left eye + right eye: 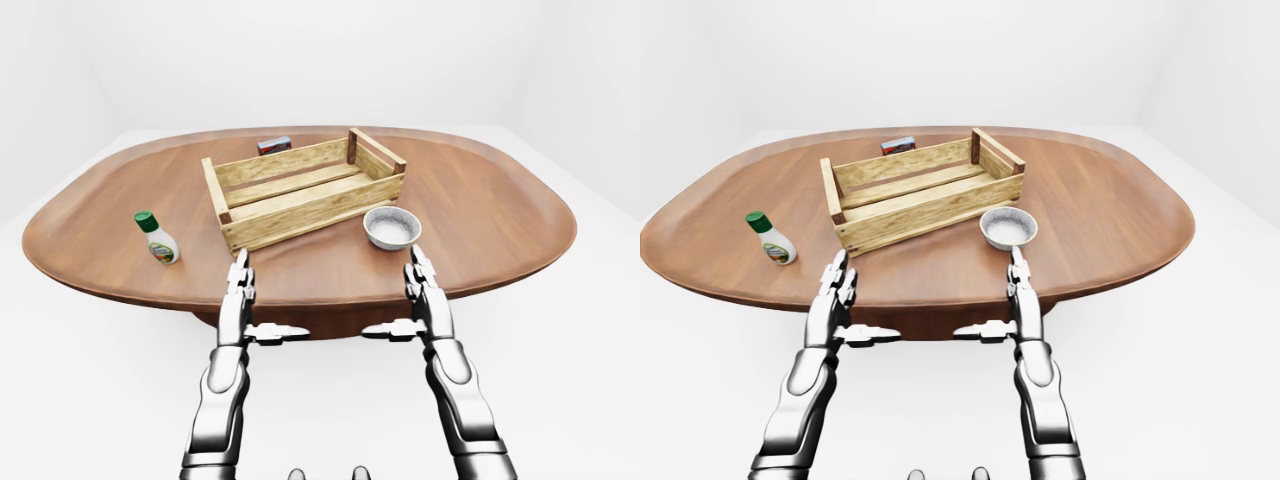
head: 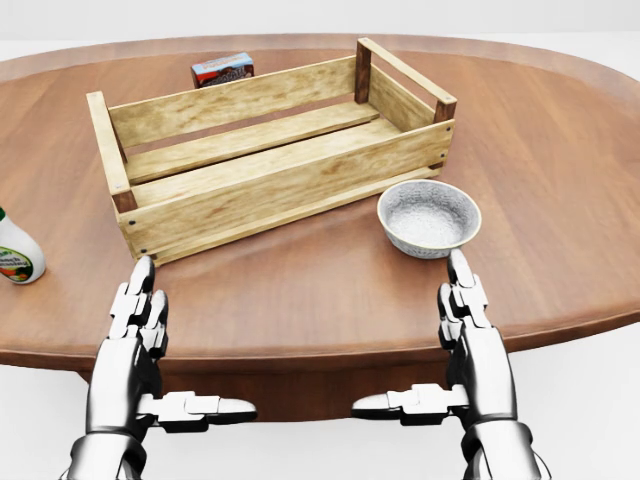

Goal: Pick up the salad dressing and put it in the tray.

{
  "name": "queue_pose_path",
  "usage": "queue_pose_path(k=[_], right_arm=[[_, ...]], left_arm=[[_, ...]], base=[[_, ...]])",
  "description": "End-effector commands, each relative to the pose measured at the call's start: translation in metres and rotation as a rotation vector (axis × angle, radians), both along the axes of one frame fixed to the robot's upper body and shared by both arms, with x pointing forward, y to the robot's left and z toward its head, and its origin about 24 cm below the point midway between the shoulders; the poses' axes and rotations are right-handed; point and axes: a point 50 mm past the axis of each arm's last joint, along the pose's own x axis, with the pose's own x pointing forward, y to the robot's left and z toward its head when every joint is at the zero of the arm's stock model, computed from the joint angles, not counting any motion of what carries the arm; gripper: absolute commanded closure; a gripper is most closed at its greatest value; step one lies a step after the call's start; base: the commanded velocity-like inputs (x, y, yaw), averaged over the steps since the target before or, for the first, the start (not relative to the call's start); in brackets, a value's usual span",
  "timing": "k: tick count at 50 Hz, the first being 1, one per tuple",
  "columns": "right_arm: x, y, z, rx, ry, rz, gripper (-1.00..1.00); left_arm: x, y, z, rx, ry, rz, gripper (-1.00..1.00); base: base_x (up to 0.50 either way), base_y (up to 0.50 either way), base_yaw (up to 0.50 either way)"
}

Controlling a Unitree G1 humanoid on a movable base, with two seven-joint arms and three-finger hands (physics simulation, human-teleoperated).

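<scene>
White walls surround your oval wooden bench (image 1: 480, 215). Both hands, left hand (image 2: 135, 310) and right hand (image 2: 465, 300), hover open and empty at its near edge. Reach the left one toward the salad dressing bottle (image 1: 157, 238) standing near the bench's left edge, beside the wooden tray (image 1: 300, 190).

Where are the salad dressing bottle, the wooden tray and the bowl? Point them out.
salad dressing bottle (image 1: 160, 244): left-eye view, on its white body.
wooden tray (image 2: 290, 200): head view, on its near side wall.
bowl (image 2: 429, 215): head view, on its speckled inside.
</scene>
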Motion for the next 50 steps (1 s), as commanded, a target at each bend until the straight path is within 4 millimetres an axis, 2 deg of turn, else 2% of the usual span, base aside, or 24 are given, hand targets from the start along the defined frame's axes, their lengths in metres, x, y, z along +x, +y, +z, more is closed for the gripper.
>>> queue_pose_path(k=[1, 11, 14, 17, 20, 23, 27, 30, 32, 34, 40, 43, 45, 46, 47, 50], right_arm=[[0.001, -0.005, -0.002, -0.009, 0.011, 0.011, -1.0], [0.001, -0.005, 0.0, -0.011, 0.007, 0.008, -1.0], [-0.003, -0.009, 0.011, -0.029, -0.035, -0.02, -1.0], [-0.009, -0.019, 0.032, -0.068, -0.083, -0.063, -1.0], [-0.022, -0.03, 0.076, -0.045, -0.276, -0.104, -1.0], [-0.044, -0.044, 0.117, -0.059, -0.461, -0.142, -1.0], [-0.058, -0.054, 0.127, -0.104, -0.505, -0.164, -1.0], [-0.065, -0.059, 0.129, -0.108, -0.513, -0.166, -1.0], [-0.068, -0.06, 0.133, -0.129, -0.528, -0.177, -1.0], [-0.076, -0.062, 0.145, -0.182, -0.578, -0.184, -1.0], [-0.096, -0.068, 0.168, -0.281, -0.68, -0.209, -1.0], [-0.099, -0.07, 0.17, -0.298, -0.689, -0.222, -1.0], [-0.095, -0.069, 0.167, -0.289, -0.675, -0.219, -1.0], [-0.095, -0.068, 0.166, -0.288, -0.674, -0.219, -1.0], [-0.091, -0.066, 0.163, -0.293, -0.651, -0.214, -1.0], [-0.088, -0.064, 0.162, -0.297, -0.645, -0.208, -1.0]], left_arm=[[0.001, 0.007, 0.0, 0.0, 0.002, 0.005, -1.0], [0.002, 0.008, -0.001, 0.005, 0.005, 0.007, -1.0], [0.006, 0.011, 0.006, 0.009, -0.007, 0.018, -1.0], [0.011, 0.019, 0.025, 0.048, -0.094, 0.07, -1.0], [0.017, 0.031, 0.065, -0.002, -0.211, 0.101, -1.0], [0.021, 0.042, 0.089, 0.041, -0.3, 0.111, -1.0], [0.031, 0.054, 0.081, 0.047, -0.249, 0.143, -1.0], [0.036, 0.061, 0.086, 0.042, -0.259, 0.166, -1.0], [0.037, 0.066, 0.097, 0.031, -0.302, 0.178, -1.0], [0.036, 0.079, 0.118, 0.027, -0.376, 0.226, -1.0], [0.038, 0.107, 0.161, 0.006, -0.513, 0.312, -1.0], [0.043, 0.126, 0.177, -0.029, -0.542, 0.378, -1.0], [0.046, 0.146, 0.197, -0.052, -0.573, 0.446, -1.0], [0.046, 0.147, 0.197, -0.055, -0.569, 0.448, -1.0], [0.046, 0.159, 0.206, -0.066, -0.58, 0.493, -1.0], [0.048, 0.175, 0.212, -0.056, -0.562, 0.56, -1.0]], base=[[0.0, 0.0, 0.0], [0.0, 0.0, 0.0], [0.0, 0.0, 0.0], [0.0, 0.0, 0.0], [0.0, 0.0, 0.0], [0.0, 0.0, 0.0], [0.0, 0.0, 0.0], [0.0, 0.0, 0.0], [0.0, 0.0, 0.0], [0.0, 0.0, 0.0], [0.0, 0.0, 0.0], [0.0, 0.0, 0.0], [0.0, 0.0, 0.0], [0.0, 0.0, 0.0], [0.0, 0.0, 0.0], [0.0, 0.0, 0.0]])
